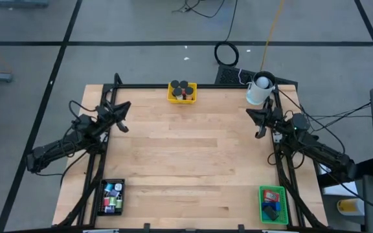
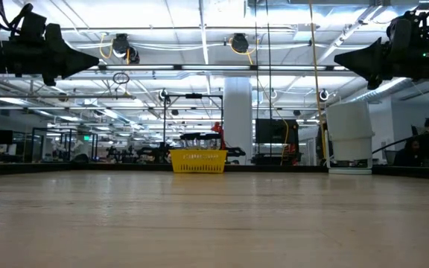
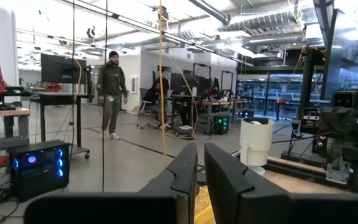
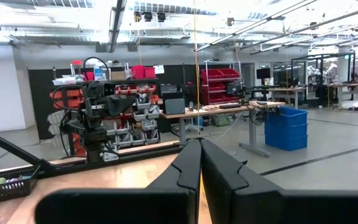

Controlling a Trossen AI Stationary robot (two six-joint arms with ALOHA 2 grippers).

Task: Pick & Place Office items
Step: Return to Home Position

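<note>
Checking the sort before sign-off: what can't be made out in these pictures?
Office items in the black tray: high view, too small to name.
Those in the green tray: likewise; both trays lie outside the low view.
Yellow tray contents: low view, mesh wall hides most; left wrist view, left gripper covers it.
</note>
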